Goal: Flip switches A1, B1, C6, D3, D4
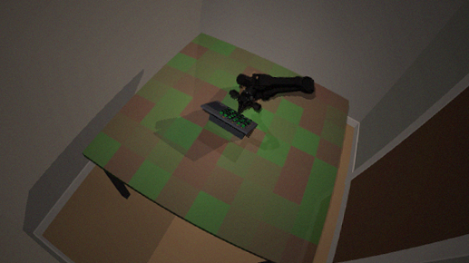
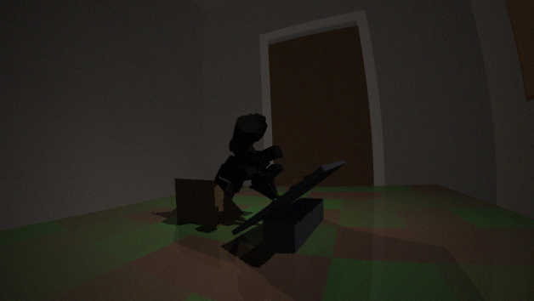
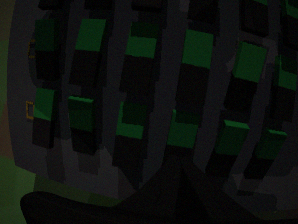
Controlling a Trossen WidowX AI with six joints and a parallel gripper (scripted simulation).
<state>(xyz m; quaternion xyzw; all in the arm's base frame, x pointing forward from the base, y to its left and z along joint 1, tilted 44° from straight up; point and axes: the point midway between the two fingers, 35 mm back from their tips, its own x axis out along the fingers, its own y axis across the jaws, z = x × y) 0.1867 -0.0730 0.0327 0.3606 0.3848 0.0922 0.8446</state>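
The tilted grey panel (image 1: pixel 210 106) (image 2: pixel 334 166) (image 3: pixel 21 145) carries rows of green-and-black rocker switches. My gripper (image 1: pixel 240 111) (image 2: pixel 275 198) (image 3: pixel 177 163) is shut and empty, its tips down at the panel's near, lower part. In the wrist view the tips are at the black near end of the fourth switch (image 3: pixel 181 135) of the nearest row, taken as D4; contact is too dark to confirm. The third switch (image 3: pixel 130 129) of that row is just left of it. The printed letters and numbers cannot be read. The far rows are mostly cut off in the wrist view.
The panel rests on a grey box-shaped base (image 1: pixel 228 127) (image 2: pixel 309 228) on the green and brown checkered table (image 1: pixel 207 210). A brown upright block (image 2: pixel 195 201) stands near the arm in the exterior view. Neighbouring switches stand close on both sides of the fingertips.
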